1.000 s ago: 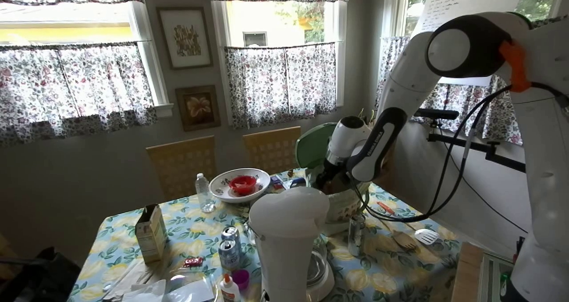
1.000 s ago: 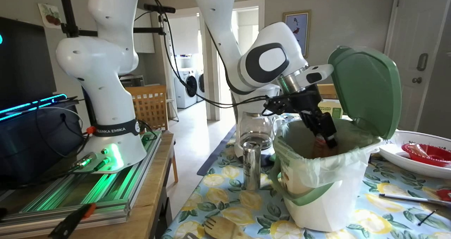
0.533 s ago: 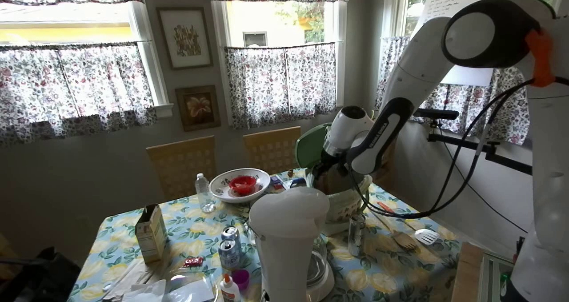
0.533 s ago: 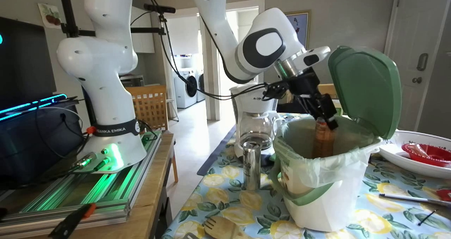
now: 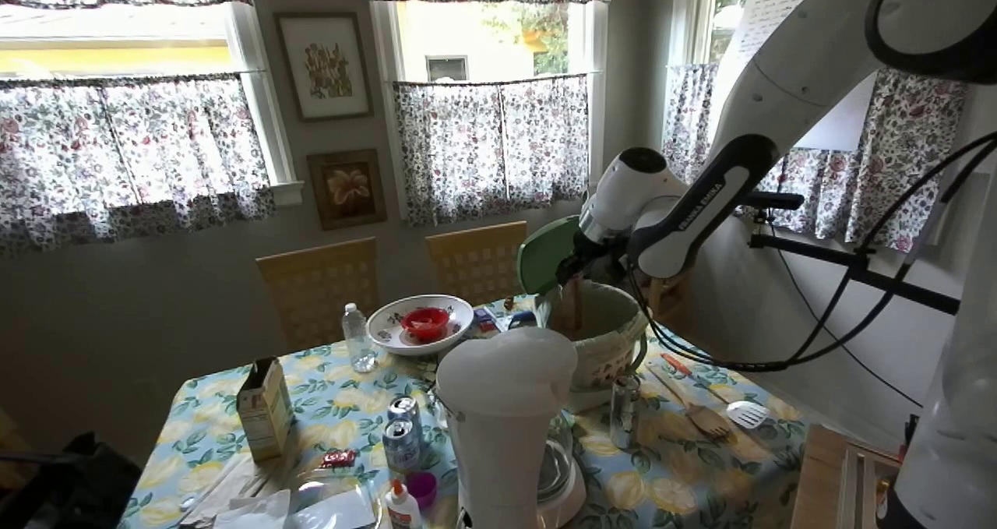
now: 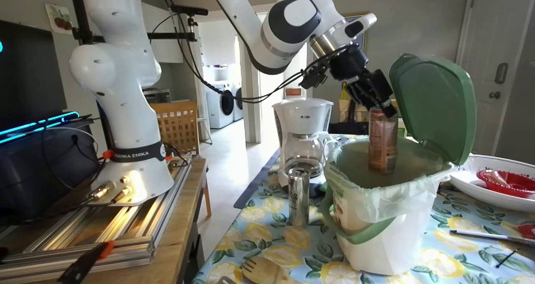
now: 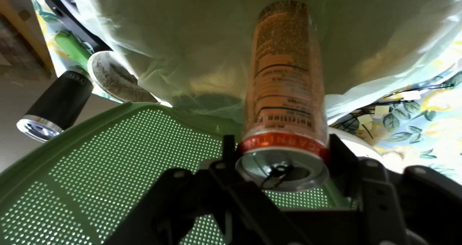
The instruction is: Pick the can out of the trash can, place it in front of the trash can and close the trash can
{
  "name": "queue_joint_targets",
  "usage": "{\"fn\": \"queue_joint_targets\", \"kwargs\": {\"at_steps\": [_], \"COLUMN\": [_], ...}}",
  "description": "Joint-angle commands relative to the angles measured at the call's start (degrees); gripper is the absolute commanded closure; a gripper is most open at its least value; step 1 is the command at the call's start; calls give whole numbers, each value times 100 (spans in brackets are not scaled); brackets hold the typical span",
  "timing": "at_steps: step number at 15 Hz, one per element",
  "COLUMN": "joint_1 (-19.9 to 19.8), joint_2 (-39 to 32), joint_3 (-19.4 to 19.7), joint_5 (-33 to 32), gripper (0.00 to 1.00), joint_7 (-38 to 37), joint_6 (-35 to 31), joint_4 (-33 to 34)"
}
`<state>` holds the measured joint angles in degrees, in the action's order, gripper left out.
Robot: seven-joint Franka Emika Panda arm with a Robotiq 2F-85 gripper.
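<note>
I observe a black two-fingered gripper point(image 7: 283, 146) clamped on the top of a slim orange-brown metal can point(image 6: 382, 144), its base seemingly inside the cream-white plastic trash can point(image 6: 391, 248). Swung out too low, it could snag the pale thin liner point(image 6: 388, 201). A silver cylindrical can point(image 6: 298, 198) nearby may obstruct placement; the green domed plastic lid point(image 6: 436, 104) stands raised.
</note>
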<state>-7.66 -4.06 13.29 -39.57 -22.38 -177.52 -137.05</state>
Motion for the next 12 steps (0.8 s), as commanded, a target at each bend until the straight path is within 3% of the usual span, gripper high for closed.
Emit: {"fn": "queue_joint_targets", "kwargs": {"at_steps": [1,7,12], "joint_1": [29,61,-332], "joint_2": [765,1583,2241], "joint_3": [-37,-23,-96], "joint_5": [-100,-42,-313], "gripper": [63,63,63], "joint_7": [106,313,128], "joint_6": [84,9,112], "joint_4": [-647,-1412,-1624]}}
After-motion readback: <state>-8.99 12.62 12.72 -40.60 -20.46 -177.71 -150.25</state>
